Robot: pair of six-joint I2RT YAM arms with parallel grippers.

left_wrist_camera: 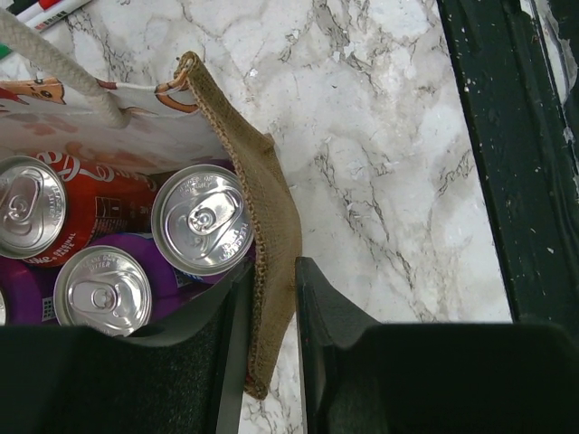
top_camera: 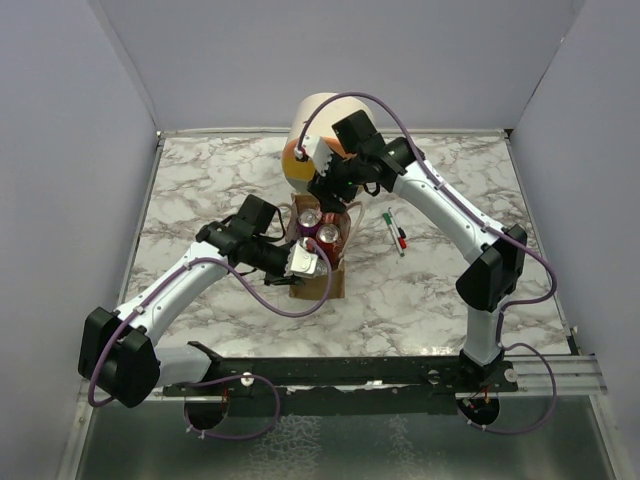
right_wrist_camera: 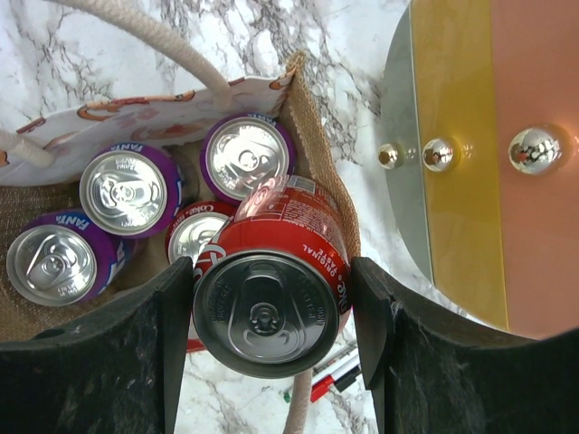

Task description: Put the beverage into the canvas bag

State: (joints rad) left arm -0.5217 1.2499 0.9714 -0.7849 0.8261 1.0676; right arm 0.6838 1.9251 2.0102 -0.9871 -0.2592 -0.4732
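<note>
Right wrist view gives you the main worry: your right hand (right_wrist_camera: 271, 316) is clamped on a red Coca-Cola can (right_wrist_camera: 280, 244), held upright over the end of the canvas bag (right_wrist_camera: 315, 136) nearest the cream cylinder (right_wrist_camera: 470, 154), and the bag is nearly full. Three purple Fanta cans (right_wrist_camera: 140, 190) and a second Coke can (right_wrist_camera: 194, 235) stand packed inside, so the only gap looks to be the corner against that end wall. The held can seems to overlap both the wall and the Coke can below it. If you lower it off-centre, its base could land on a rim or on the burlap edge, tip on release, and roll out onto the bench (top_camera: 200, 190) on the bag's cylinder side. How high it hangs above the bag you cannot tell from these views. Your left hand (left_wrist_camera: 271, 303) looks pinched on the bag's opposite end wall, one finger inside and one outside. If that pinch slips or pulls, the soft wall may fold inward and close the mouth, or the whole bag may slide. Watch the cord handle (right_wrist_camera: 181, 54) arching beside the opening; a finger could snag it. In a tight corner your fingers may also wedge between the cans, dragging the bag up as you withdraw.
</note>
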